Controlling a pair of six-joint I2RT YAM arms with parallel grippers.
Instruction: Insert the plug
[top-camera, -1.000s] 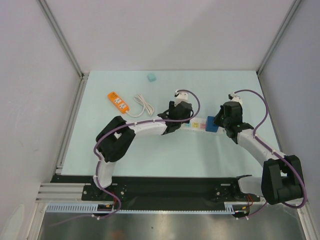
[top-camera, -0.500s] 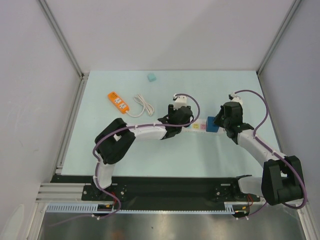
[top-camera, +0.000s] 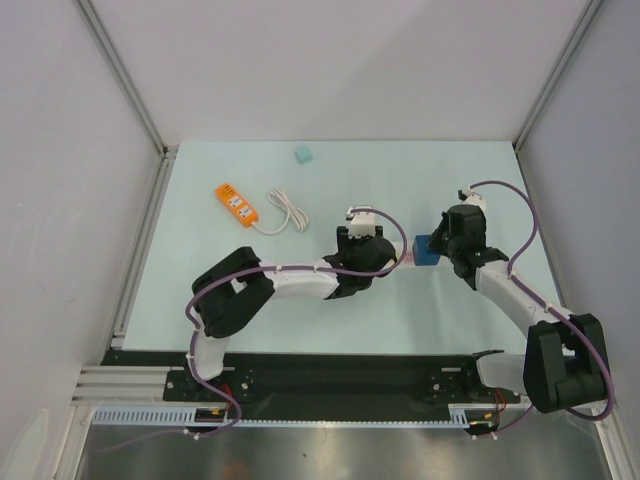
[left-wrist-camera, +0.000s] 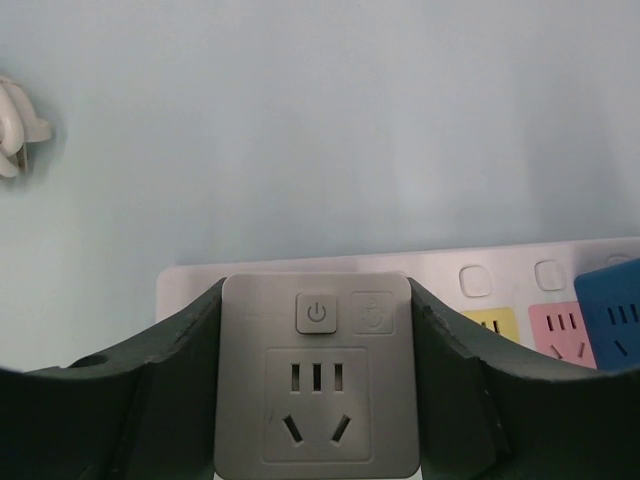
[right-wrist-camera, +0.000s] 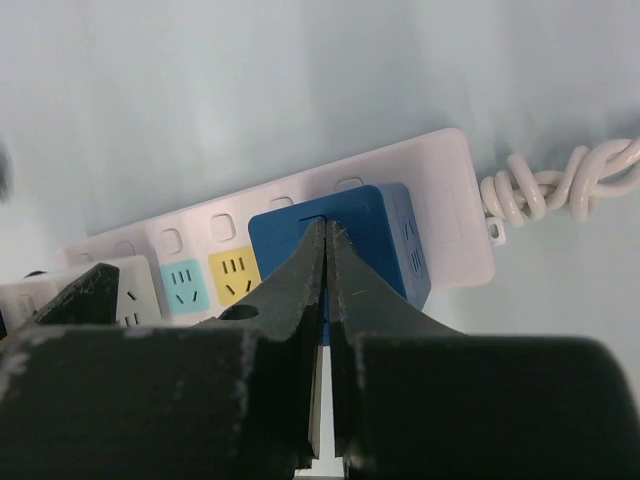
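My left gripper (left-wrist-camera: 316, 292) is shut on a grey cube plug (left-wrist-camera: 316, 375), its socket face towards the camera, held over the left end of the white power strip (left-wrist-camera: 500, 270). In the top view the left gripper (top-camera: 375, 255) hides most of the strip (top-camera: 409, 252). A blue cube plug (right-wrist-camera: 385, 235) sits in the strip (right-wrist-camera: 450, 190) near its cord end. My right gripper (right-wrist-camera: 327, 228) is shut with nothing between its fingers, its tips resting on the blue plug's top. It also shows in the top view (top-camera: 442, 243) beside the blue plug (top-camera: 427, 249).
Teal (right-wrist-camera: 183, 283) and yellow (right-wrist-camera: 234, 272) sockets lie between the two plugs. The strip's coiled white cord (right-wrist-camera: 560, 185) lies to its right. An orange power strip (top-camera: 236, 205) with a white cable (top-camera: 285, 212) and a teal cube (top-camera: 303, 154) sit at the back left.
My left gripper has moved a little nearer with the grey plug, now covering the coloured sockets in the top view. The right arm has barely moved.
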